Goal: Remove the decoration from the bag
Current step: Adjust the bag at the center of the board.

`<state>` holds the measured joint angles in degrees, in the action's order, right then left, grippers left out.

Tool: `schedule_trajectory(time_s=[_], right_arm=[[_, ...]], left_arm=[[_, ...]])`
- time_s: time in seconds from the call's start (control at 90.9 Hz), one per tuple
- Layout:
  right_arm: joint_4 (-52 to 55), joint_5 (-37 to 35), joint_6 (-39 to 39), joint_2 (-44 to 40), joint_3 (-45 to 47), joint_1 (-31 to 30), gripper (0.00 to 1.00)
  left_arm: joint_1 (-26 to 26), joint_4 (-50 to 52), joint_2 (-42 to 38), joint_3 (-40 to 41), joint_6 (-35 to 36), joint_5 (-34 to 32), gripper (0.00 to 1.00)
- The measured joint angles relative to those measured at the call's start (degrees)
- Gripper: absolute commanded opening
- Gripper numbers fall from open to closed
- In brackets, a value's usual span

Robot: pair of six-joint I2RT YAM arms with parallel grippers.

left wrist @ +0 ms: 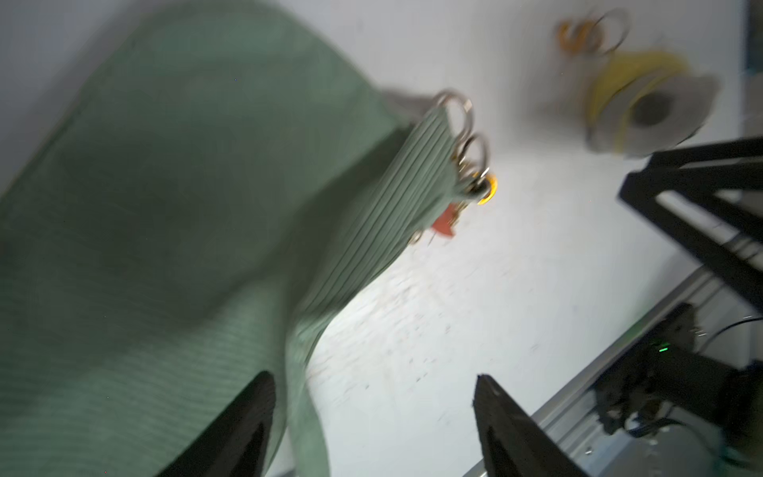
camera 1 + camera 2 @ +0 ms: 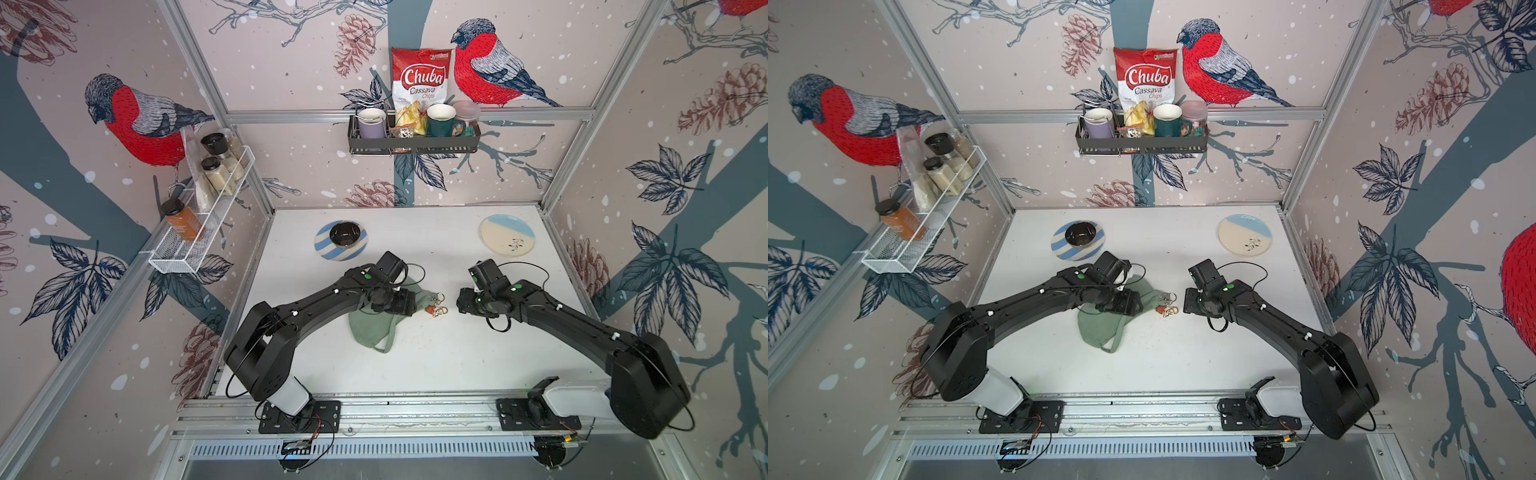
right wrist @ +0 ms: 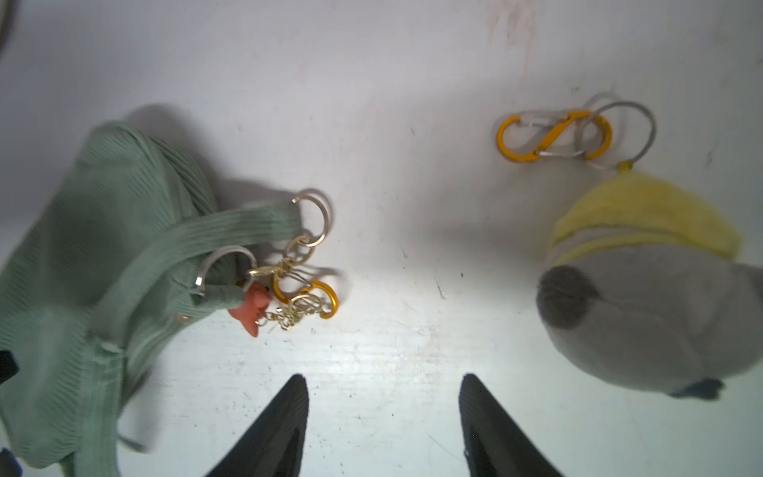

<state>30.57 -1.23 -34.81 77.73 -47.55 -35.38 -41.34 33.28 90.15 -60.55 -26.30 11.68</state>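
Hiding part of the bag [image 2: 370, 328]: left arm [image 2: 316, 303].

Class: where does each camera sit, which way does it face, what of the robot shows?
Top views: overhead at the front, looking down at the table; left arm, right arm show.
Left wrist: rides its arm, faces the bag; open left hand shows.
Right wrist: rides its arm, faces the table; open right hand shows.
Shared: both wrist views show bag, plush.
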Motion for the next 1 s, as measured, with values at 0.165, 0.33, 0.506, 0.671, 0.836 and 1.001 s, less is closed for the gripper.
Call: schedule_trajectory(time_s=[0.165, 0.33, 0.506, 0.671, 0.836, 1.001], right_arm=[[-0.39, 0.04, 0.42, 7.17, -3.21, -3.78, 0.54], [-2.10, -0.13, 1.51, 13.97, -6.21, -6.60, 0.54], [-4.00, -0.39, 2.38, 20.85, -9.68, -8.11, 0.46], [-6.12, -1.42, 3.63, 23.28, -10.51, -8.50, 0.20], [-5.42, 0.81, 5.03, 18.75, -5.73, -8.55, 0.00], [0.57, 1.97, 4.59, 9.84, -1.81, -8.68, 0.27]], left_arm=[[0.50, 3.82, -0.92, 5.97, 2.75, -7.72, 0.69], [4.31, 4.42, -0.61, 8.31, 4.26, -10.60, 0.68], [10.23, 4.61, 2.32, 6.73, 5.75, -14.10, 0.68], [11.21, 4.76, 3.13, 3.45, 6.82, -16.02, 0.70], [11.54, 7.23, 1.31, 0.68, 7.91, -16.33, 0.71], [9.97, 9.62, -2.97, -4.46, 8.70, -16.04, 0.74]])
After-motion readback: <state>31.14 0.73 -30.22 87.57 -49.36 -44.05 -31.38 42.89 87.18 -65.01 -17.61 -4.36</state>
